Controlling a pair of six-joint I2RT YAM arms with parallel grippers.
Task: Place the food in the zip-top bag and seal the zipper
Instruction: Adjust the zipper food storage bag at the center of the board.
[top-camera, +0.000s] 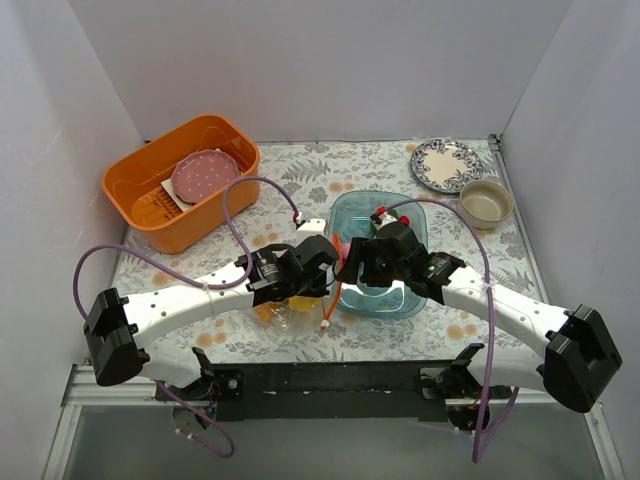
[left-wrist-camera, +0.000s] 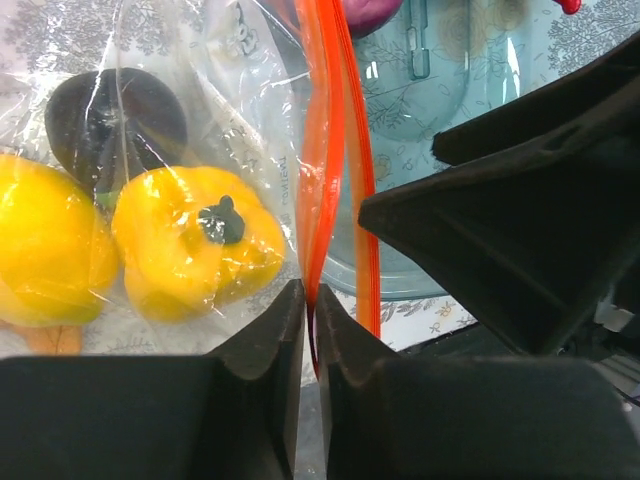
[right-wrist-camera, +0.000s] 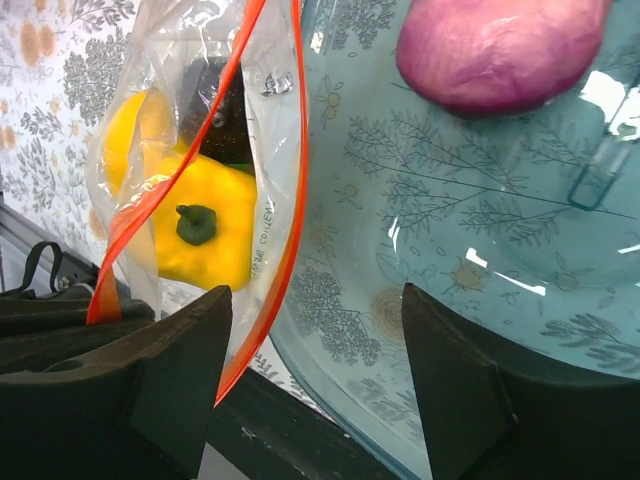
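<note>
Left pincer (left-wrist-camera: 309, 296) tight, right pincer (right-wrist-camera: 315, 300) wide

Pretty cramped in the middle: the left pincer (left-wrist-camera: 310, 290) is clamped on the zipper (left-wrist-camera: 325, 120). The right pincer (right-wrist-camera: 312, 292), spread wide, sits nose to nose with it at the left rim of the blue tray (top-camera: 400, 305), with the bag (top-camera: 285, 312) just beside. An orange basket (top-camera: 150, 200) blocks far left, and a plate (top-camera: 445, 163) and bowl (top-camera: 486, 203) block far right. There's bare counter (top-camera: 330, 165) between them at the back.

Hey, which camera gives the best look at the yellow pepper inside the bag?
Left wrist: the yellow pepper shows whole, stem toward the camera, through the clear zip-top bag. Right wrist shows it too, but the zipper crosses it. Top external catches only a yellow patch under the left arm.
</note>
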